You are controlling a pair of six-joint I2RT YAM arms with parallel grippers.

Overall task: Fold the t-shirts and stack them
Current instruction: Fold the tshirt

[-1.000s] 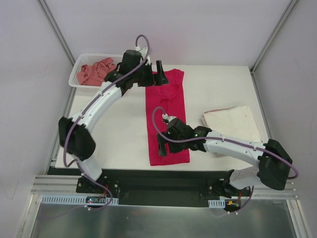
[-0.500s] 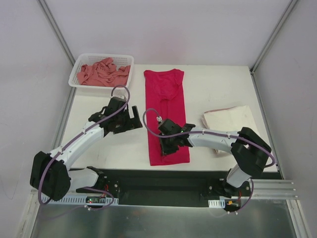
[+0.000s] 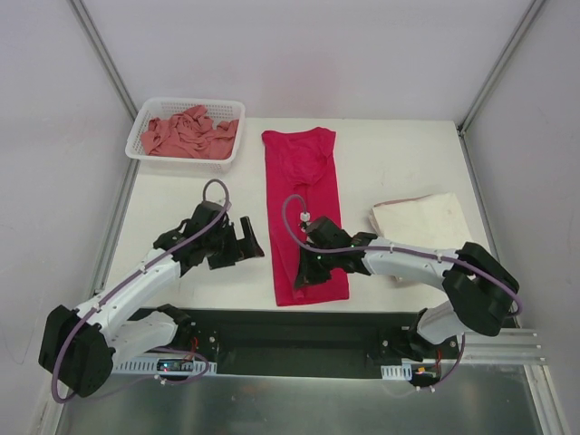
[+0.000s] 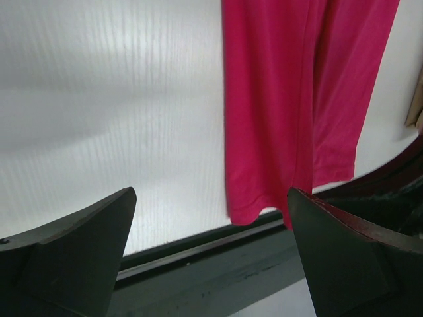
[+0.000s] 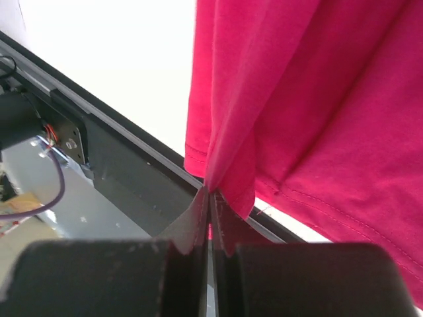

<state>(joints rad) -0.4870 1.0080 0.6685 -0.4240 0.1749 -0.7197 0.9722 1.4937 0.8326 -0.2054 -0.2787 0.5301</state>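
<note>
The pale worktop (image 3: 399, 163) carries three things. A white mesh basket (image 3: 184, 159) sits at its far left corner, close to the left edge. A magenta-red t-shirt (image 3: 304, 181) lies down the middle as a long narrow strip, running from the far side to close by the near edge. To its right, well apart, a cream-white t-shirt (image 3: 426, 217) rests folded into a rough rectangle, near the right edge

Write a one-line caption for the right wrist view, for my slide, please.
Right gripper pinches the hem of the bright magenta-red cloth t-shirt at the white table's near edge.
</note>
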